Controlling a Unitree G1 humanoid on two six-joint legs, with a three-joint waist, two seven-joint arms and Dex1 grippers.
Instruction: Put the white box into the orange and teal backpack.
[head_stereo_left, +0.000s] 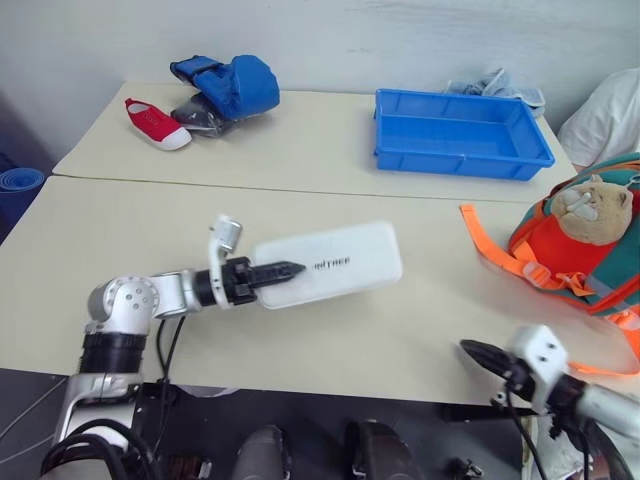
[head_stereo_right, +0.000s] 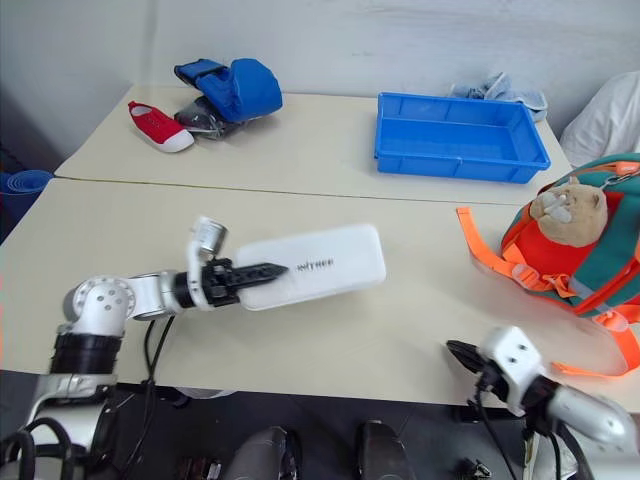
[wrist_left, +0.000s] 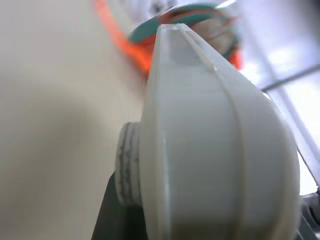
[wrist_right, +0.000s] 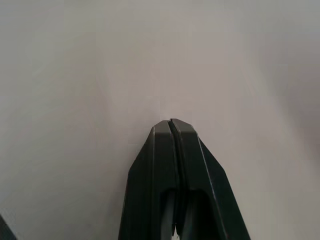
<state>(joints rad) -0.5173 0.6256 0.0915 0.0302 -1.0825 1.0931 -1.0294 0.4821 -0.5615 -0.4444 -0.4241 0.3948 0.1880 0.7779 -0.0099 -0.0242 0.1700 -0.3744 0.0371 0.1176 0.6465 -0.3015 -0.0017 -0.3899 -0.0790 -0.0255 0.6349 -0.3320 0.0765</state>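
carrying step: left gripper (head_stereo_left: 290, 270) clamped on near end of box (head_stereo_left: 330, 265), held over table (head_stereo_left: 420, 330) mid-front. right gripper (wrist_right: 171, 122) pinched empty. backpack (head_stereo_left: 590, 250) well apart at right edge; next move needed rightward carry, opening unseen.

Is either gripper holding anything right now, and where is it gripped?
The left gripper holds the white box by its near short end. The right gripper is shut and holds nothing.

Two beige tables (head_stereo_left: 300, 150) stand edge to edge, the far one against a pale wall (head_stereo_left: 350, 40). Dark floor (head_stereo_left: 20, 400) shows near, below.
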